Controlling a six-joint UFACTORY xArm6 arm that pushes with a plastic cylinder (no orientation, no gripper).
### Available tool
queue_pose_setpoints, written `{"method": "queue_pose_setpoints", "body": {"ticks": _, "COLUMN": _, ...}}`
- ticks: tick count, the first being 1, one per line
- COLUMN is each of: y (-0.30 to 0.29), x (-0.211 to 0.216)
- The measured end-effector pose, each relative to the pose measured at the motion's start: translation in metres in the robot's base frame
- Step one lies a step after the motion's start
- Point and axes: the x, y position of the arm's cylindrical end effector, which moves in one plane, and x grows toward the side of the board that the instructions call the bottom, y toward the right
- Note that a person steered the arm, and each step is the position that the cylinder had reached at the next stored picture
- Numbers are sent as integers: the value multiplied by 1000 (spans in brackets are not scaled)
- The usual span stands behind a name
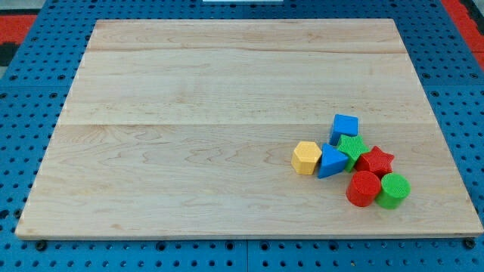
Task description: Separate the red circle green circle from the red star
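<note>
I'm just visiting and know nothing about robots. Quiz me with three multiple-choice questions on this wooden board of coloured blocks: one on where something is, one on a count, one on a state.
1. Where do the blocks sit on the board?
A. the view's top left
B. the view's lower right
C. dead centre

2. How many blocks are there?
A. five
B. nine
C. seven

3. How do the red circle and green circle stand to the red star?
A. close up against it
B. far across the board
C. stacked on it

Answers:
1 B, since the whole cluster lies toward the lower right.
2 C: blue cube, green star, yellow block, blue triangle, plus the three above.
3 A, as both circles sit just below the star with no clear gap.

My tip does not show in this view.
</note>
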Motion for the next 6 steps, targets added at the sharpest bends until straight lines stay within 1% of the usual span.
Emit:
{"method": "queue_pose_setpoints", "body": {"ticks": 1, "y": -56, "x": -5}}
{"method": "queue_pose_setpoints", "body": {"ticks": 2, "y": -94, "x": 28}}
{"method": "queue_pose_setpoints", "body": {"ticks": 3, "y": -98, "x": 40}}
{"method": "queue_pose_setpoints", "body": {"ticks": 4, "y": -161, "x": 23}}
{"method": "queue_pose_setpoints", "body": {"ticks": 5, "y": -258, "x": -23}}
{"method": "queue_pose_setpoints", "body": {"ticks": 6, "y": -313, "x": -62}}
